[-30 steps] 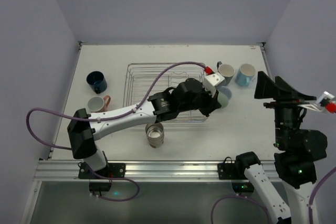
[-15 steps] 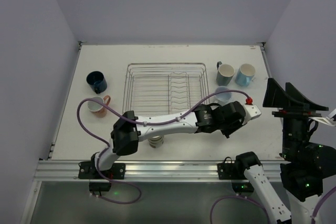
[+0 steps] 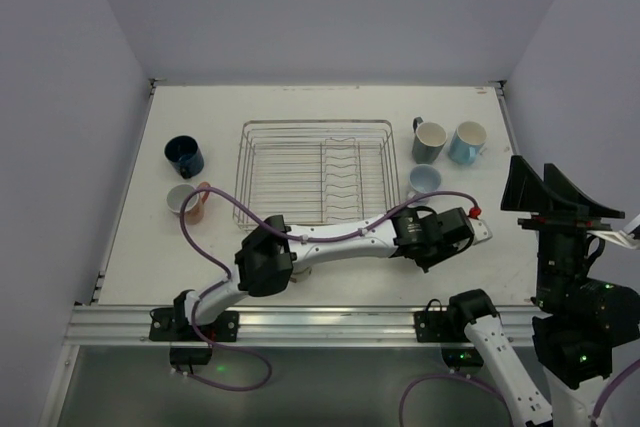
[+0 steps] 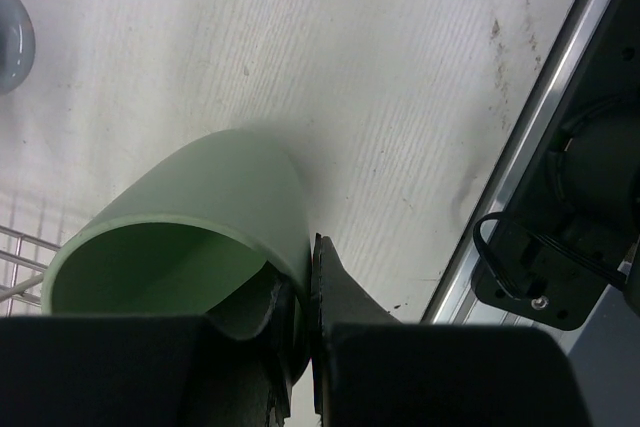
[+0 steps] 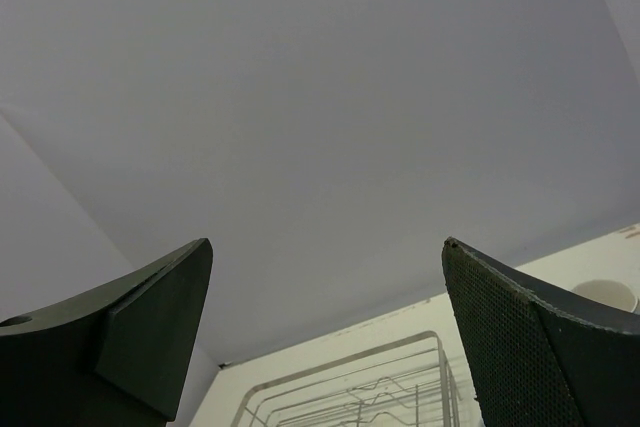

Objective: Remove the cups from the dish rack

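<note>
Left wrist: grips green cup point(image 4: 215, 187) over desk point(image 4: 400, 97) with left end effector point(image 4: 300, 312), holds right end effector point(image 5: 326, 267) wide open, leaves rack point(image 3: 315, 123) seemingly emptied.

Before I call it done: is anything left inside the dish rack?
Top view shows only bare wires and divider prongs inside the dish rack. The left arm and its cable overlap the near edge, hiding a thin strip there.
</note>
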Controlling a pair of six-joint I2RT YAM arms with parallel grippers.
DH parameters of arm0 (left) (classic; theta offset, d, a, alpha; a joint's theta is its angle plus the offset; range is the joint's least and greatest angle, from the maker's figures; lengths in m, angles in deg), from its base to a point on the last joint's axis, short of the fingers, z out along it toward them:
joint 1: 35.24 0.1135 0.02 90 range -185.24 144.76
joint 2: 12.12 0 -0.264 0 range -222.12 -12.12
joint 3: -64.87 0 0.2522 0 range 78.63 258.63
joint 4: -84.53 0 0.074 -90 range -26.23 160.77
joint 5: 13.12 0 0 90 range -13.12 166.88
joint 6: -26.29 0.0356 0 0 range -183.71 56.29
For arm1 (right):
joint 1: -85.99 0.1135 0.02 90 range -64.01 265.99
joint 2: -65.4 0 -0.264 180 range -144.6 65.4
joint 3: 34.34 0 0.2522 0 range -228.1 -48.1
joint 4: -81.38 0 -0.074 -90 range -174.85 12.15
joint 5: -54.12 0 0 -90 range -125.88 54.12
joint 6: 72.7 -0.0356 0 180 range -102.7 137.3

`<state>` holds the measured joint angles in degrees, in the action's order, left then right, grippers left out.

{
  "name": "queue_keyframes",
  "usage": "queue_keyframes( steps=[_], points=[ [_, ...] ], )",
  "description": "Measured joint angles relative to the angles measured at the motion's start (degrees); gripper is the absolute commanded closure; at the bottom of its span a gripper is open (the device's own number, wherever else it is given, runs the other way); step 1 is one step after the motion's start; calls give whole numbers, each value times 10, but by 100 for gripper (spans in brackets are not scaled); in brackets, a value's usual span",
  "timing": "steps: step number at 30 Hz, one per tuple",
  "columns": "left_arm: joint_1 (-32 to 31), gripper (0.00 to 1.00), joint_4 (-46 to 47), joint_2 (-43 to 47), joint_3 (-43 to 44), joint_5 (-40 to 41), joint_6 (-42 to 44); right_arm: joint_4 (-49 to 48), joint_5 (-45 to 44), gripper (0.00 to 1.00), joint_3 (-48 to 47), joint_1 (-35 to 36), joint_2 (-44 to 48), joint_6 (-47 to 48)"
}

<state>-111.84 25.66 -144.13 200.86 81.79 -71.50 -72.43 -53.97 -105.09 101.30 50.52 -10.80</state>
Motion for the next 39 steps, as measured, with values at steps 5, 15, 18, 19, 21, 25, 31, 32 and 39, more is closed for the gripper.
queue_keyframes(
  steps=[5,15,18,19,21,25,31,32,39],
  points=[
    [0,100,-16,-18,6,0,4,-1,8,1,17,0,-1,-6],
    [0,68,-22,-22,8,5,11,-2,13,1,29,0,-2,-12],
    [0,57,-21,-22,8,11,12,-3,13,1,30,0,-2,-12],
    [0,55,-20,-22,8,14,10,-4,13,1,30,0,-3,-12],
    [0,49,-16,-21,8,19,9,-4,13,1,31,0,-3,-13],
    [1,42,-6,-21,8,29,8,-4,16,1,31,0,-4,-12],
    [8,28,24,-1,-6,44,-5,-4,24,1,31,0,-5,-12],
    [10,25,33,9,-14,47,-7,-4,26,1,31,0,-5,-12],
    [23,7,102,98,-56,82,-16,5,42,1,5,0,-19,-12]
  ],
)
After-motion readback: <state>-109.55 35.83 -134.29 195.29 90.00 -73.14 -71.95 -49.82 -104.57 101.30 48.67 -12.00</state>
